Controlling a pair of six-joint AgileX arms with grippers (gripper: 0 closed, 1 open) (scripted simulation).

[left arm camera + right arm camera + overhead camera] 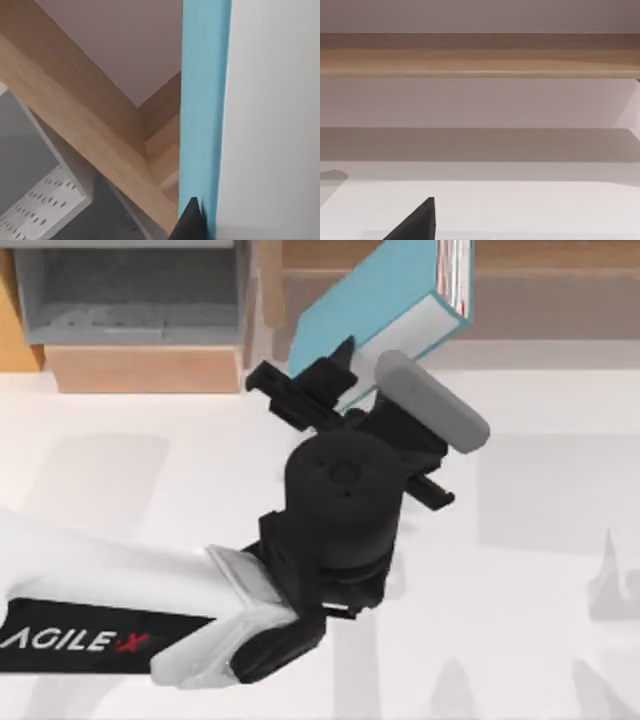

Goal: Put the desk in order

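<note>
From above, your left gripper grips a blue book, tilted over the desk by the shelf rail. Its wrist view shows drawer box. Right wrist view: rail, jaws unclear.

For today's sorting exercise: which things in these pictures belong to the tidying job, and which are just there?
Part of the job:
- large plain white desk with light-wood shelf rail and grey-lined drawer box
- blue-covered book with white page edges, tilted against the rail
- left gripper, holding the book's near end

Just there:
- right gripper fingertip, above bare tabletop
</note>
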